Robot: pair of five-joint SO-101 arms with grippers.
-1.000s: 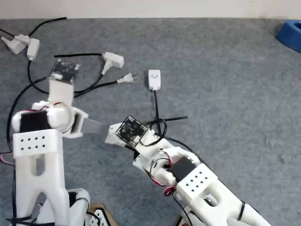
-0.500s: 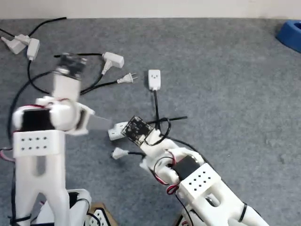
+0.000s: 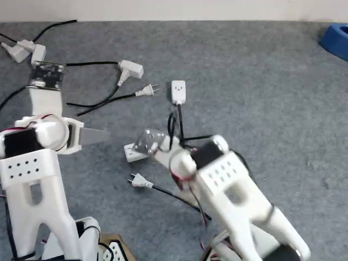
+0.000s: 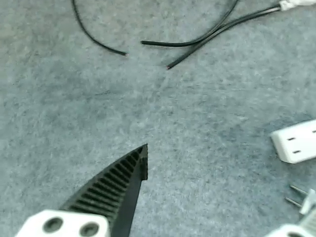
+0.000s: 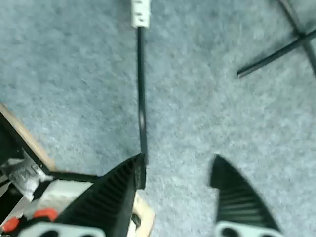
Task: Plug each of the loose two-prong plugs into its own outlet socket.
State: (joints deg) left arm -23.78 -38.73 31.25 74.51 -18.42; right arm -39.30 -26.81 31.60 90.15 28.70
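A white outlet socket [image 3: 132, 152] lies on the grey carpet between the two arms, and I see it again as socket [image 4: 295, 144]. Just in front of it lies a loose two-prong plug [image 3: 140, 181] on a black cord; its prongs [image 4: 299, 198] are bare. My right gripper [image 3: 149, 142] hangs to the right of the socket, open and empty [image 5: 178, 159], above the plug's cord [image 5: 141, 94]. My left gripper [image 3: 97, 136] stands open left of the socket, with one dark finger [image 4: 123, 180] showing. A second loose plug [image 3: 145, 91] lies near another socket [image 3: 178, 91] farther back.
A white angled plug [image 3: 130, 69] lies at the back left, and two more white plug pieces [image 3: 24, 51] at the far left corner. Black cords [image 4: 197, 38] trail across the carpet. A blue container [image 3: 335, 39] sits at the back right. Open carpet lies to the right.
The right gripper let go of the plug, which now lies on the carpet in front of the socket, and that arm rose and turned. The left arm drew back to the left.
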